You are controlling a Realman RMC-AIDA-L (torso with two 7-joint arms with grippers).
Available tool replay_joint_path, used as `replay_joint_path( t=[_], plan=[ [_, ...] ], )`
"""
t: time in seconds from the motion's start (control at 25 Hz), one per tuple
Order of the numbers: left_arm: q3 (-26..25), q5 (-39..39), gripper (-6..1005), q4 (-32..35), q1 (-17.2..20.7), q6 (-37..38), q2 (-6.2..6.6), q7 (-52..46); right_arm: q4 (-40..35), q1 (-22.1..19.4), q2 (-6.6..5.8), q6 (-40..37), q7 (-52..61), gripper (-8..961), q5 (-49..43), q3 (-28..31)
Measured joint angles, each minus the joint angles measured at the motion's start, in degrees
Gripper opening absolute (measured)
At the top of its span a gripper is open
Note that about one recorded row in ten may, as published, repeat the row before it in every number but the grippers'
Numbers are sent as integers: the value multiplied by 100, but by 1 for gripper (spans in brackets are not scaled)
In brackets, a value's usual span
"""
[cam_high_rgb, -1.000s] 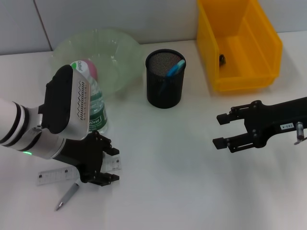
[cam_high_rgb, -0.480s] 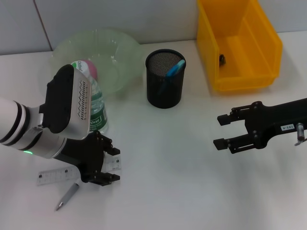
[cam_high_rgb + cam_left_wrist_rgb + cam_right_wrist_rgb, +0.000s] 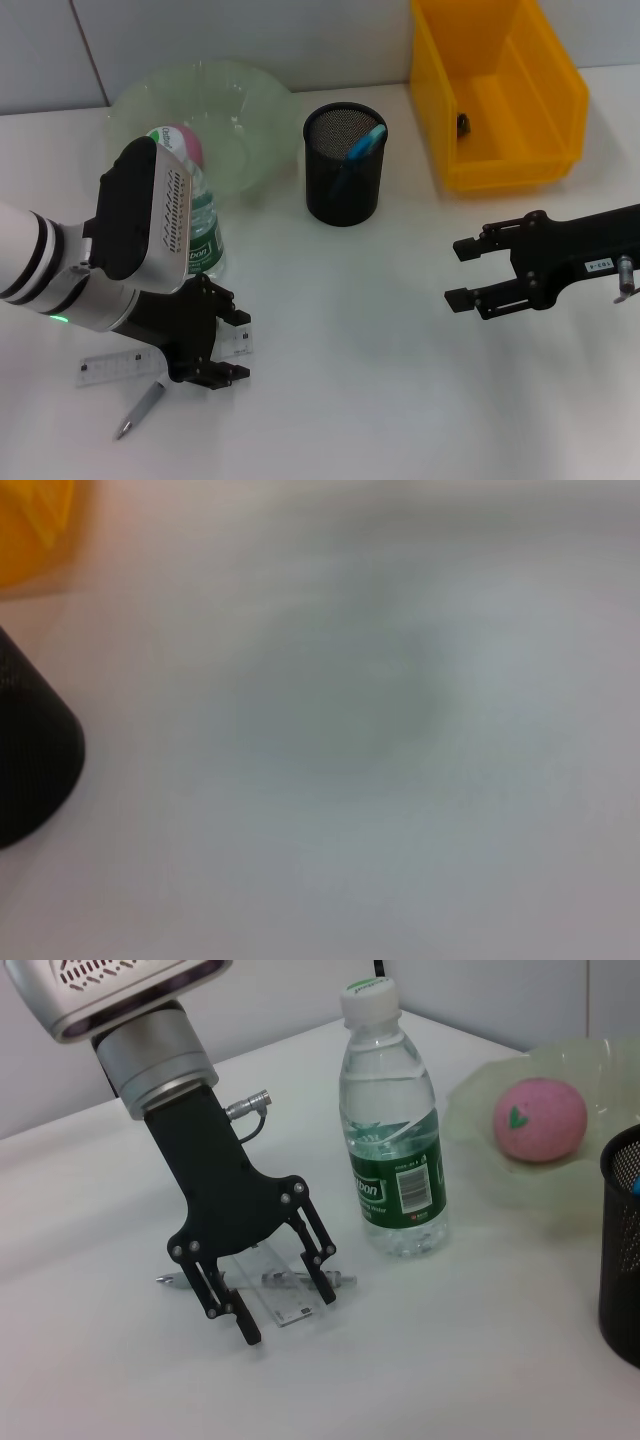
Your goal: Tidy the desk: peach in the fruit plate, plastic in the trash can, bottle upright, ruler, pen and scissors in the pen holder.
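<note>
almost nothing has moved since the earlier frames: the left pincer (image 3: pixel 224 348) sits in the same low spot over the near left part of the white counter (image 3: pixel 340 400), and the right pincer (image 3: pixel 462 272) hangs unchanged on the right side.

the left pincer points down with its fingers apart, straddling one end of the clear ruler (image 3: pixel 120 366), which lies flat on the counter. in the right wrist view the two black fingers (image 3: pixel 322 1280) stand on either side of the ruler (image 3: pixel 285 1305), tips at or just above the counter surface; they are not closed on it. the grey pen (image 3: pixel 140 408) lies across the ruler, slanted.

the water bottle (image 3: pixel 198 225) stands upright with its cap on, just behind the left arm. beyond it the pink peach (image 3: pixel 186 146) rests inside the pale green fruit plate (image 3: pixel 255 100). the black mesh pen holder (image 3: pixel 345 165) stands to the right of the plate, with a blue-handled item (image 3: pixel 366 141) sticking out of it. the yellow trash can (image 3: pixel 495 90) sits at the far right, with a small dark object (image 3: pixel 463 123) inside.

the right pincer is held above bare counter in front of the trash can, fingers apart, gripping nothing.
</note>
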Motion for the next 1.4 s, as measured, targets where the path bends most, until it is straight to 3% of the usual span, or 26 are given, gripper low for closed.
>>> replay_joint_path(
  t=[1.16,1.24,1.4],
  plan=[
    [-32,74,610,-123,-97,-4,-10,127,9,-5,17,36,-14,752,-70,0],
    [-33,79,527,-124,-104,-3,-11,127,9,-6,18,36,-14,752,-70,0],
    [-35,80,487,-126,-113,-3,-10,132,9,-6,18,36,-14,752,-70,0]
  ],
)
